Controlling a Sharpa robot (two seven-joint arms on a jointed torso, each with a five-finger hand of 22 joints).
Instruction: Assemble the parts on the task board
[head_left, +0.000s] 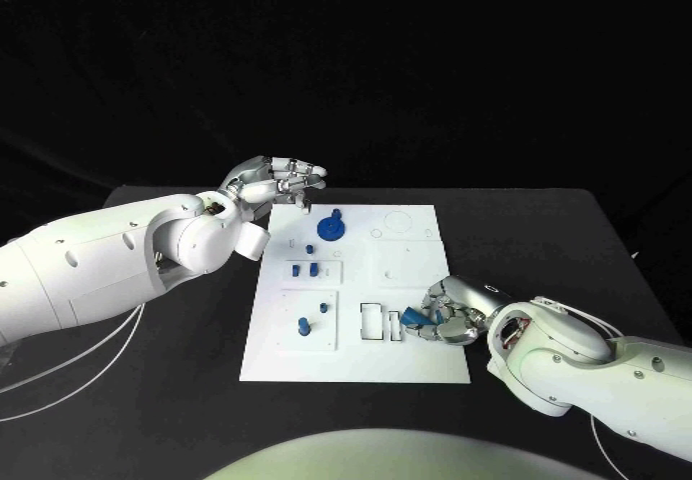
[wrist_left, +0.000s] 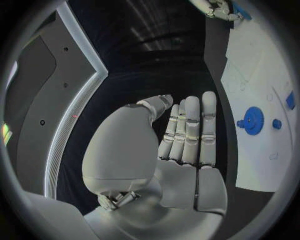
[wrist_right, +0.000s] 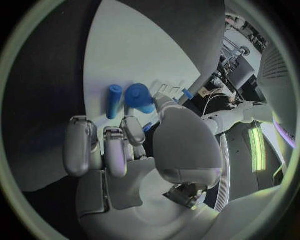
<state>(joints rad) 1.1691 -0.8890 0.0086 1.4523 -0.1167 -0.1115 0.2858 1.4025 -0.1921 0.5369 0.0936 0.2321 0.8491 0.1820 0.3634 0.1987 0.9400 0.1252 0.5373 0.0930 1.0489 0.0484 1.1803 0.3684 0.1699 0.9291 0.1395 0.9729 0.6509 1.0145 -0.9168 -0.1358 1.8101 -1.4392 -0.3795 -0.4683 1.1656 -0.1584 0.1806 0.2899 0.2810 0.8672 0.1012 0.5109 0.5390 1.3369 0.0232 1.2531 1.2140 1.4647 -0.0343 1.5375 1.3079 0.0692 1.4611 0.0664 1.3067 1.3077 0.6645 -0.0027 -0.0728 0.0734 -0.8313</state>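
Note:
The white task board (head_left: 411, 255) lies in the middle of the black table. A blue gear (head_left: 332, 229) stands near its far edge and is also seen from the left wrist (wrist_left: 253, 120). Several small blue parts (head_left: 303, 270) stand in the board's left half, and a blue peg (head_left: 303, 325) stands nearer me. My left hand (head_left: 274, 180) hovers over the board's far left corner, fingers straight (wrist_left: 190, 135) and holding nothing. My right hand (head_left: 453, 316) hovers at the board's near right with fingers curled (wrist_right: 115, 145). Its thumb and a finger pinch a blue part (wrist_right: 139, 97), beside a blue cylinder (wrist_right: 114, 101) also held in the hand.
Rectangular slots (head_left: 378, 322) are cut into the board just left of my right hand. Black table (head_left: 548, 240) surrounds the board on all sides. My left forearm (head_left: 101, 265) reaches in over the table's left side.

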